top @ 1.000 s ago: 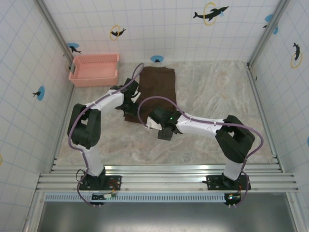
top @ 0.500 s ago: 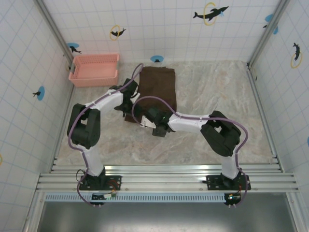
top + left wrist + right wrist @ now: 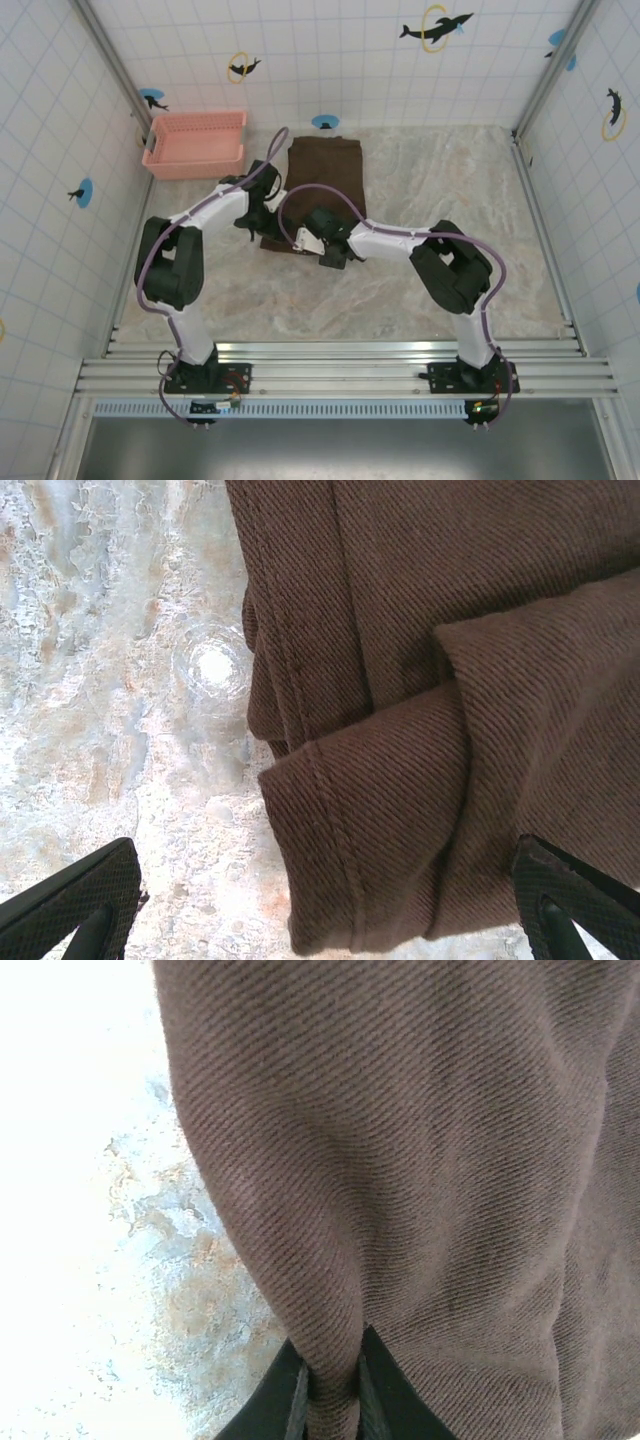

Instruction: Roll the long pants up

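Observation:
The long pants (image 3: 325, 180) lie folded lengthwise on the marble table, dark brown, reaching from the back wall toward the middle. Their near hem (image 3: 380, 850) shows stitched edges and a folded-over flap. My left gripper (image 3: 325, 920) is open, its two black fingertips (image 3: 75, 905) spread wide on either side of that hem. At the near end of the cloth my right gripper (image 3: 333, 1400) is shut, pinching a raised ridge of the long pants (image 3: 400, 1160) between its dark fingers. Both grippers are there, a little apart, the left gripper (image 3: 258, 215) and the right gripper (image 3: 312, 228).
A pink basket (image 3: 195, 143) stands at the back left by the wall. Bare marble table (image 3: 450, 190) stretches to the right of the cloth and toward the near rail. Tiled walls close off three sides.
My right arm swung left and forward onto the near end of the pants, and its gripper closed on a fold of cloth. The left arm shifted slightly toward the back.

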You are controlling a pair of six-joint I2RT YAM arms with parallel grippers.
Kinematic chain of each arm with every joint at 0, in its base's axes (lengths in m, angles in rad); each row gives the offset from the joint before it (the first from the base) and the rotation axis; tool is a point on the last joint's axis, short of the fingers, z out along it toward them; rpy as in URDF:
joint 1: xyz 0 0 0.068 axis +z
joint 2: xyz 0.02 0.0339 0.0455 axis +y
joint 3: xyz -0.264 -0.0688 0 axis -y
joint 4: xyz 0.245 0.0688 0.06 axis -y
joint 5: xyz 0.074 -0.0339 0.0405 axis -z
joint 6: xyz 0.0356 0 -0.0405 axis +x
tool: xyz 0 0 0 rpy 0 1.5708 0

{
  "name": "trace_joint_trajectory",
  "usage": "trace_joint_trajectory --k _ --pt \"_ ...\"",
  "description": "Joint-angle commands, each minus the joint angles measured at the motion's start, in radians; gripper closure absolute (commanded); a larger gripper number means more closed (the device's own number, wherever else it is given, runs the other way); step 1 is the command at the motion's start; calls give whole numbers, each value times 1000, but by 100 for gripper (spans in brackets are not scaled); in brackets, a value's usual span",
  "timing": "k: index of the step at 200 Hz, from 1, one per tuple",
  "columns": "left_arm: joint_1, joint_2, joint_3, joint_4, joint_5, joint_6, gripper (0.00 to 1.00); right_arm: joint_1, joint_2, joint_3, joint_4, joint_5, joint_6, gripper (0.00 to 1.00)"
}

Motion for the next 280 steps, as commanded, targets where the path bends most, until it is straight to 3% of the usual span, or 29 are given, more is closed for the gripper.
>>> trace_joint_trajectory --k 1,37,86,119,169,201,238,280 --pt "11 -36 -10 -32 30 26 3 -15 26 55 -76 -84 -6 87" --pt "24 -54 62 -86 28 91 3 -23 -2 148 -235 -242 7 88" --pt "61 -87 181 -163 24 156 3 -66 51 329 -569 -635 96 90" --pt "80 -123 203 -187 50 159 3 -109 77 369 -651 -865 172 90" --pt "80 -161 174 -202 95 160 3 -252 229 475 -682 -1267 366 90" --pt "80 -202 124 -175 139 148 2 -325 242 497 -574 -1316 513 91" --pt "80 -215 78 -153 151 138 3 -394 253 509 -539 -1308 553 90" --pt "59 -172 82 -119 201 98 2 -406 338 578 -536 -1302 567 90"
